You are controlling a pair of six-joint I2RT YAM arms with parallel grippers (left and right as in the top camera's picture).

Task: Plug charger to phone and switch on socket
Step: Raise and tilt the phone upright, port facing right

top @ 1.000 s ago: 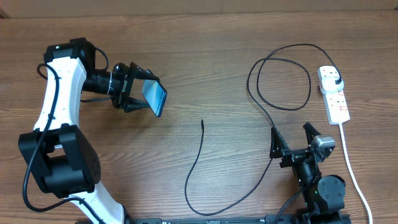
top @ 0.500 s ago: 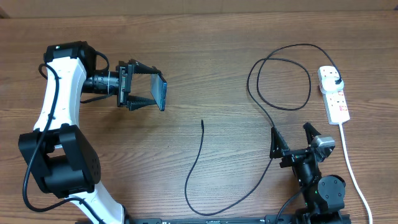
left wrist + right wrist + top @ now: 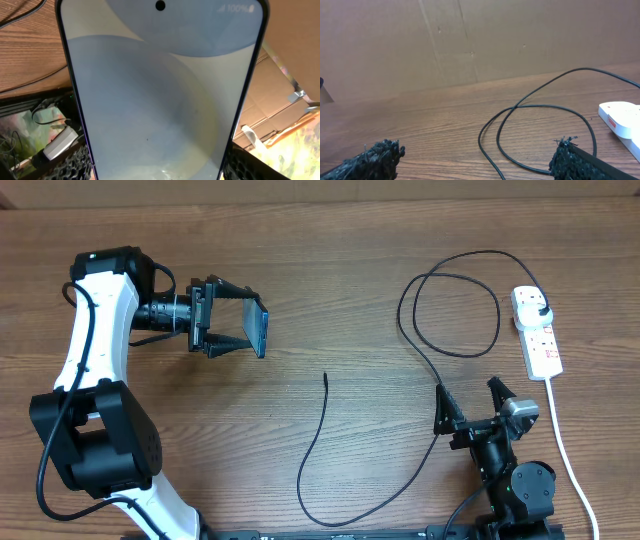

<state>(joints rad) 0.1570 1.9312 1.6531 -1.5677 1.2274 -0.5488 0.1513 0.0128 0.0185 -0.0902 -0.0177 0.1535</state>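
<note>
Overhead view: we see a brown wooden surface (image 3: 340, 270) with an arm at each side. The left arm (image 3: 95, 330) reaches in from the lower left. The left claw (image 3: 250, 322) is clamped on the phone (image 3: 261, 330), held above the wood. A second ago the phone sat tilted, screen partly upward; it has since rolled edge-on and then held steady. The right claw (image 3: 468, 392), fingers apart and empty, has not moved at lower right. The charger (image 3: 320, 450) loops untouched, its plug in the socket (image 3: 537, 330) at far right. Its connector tip (image 3: 326, 376) lies free, well apart from the phone. We judge plugging in not yet begun.
</note>
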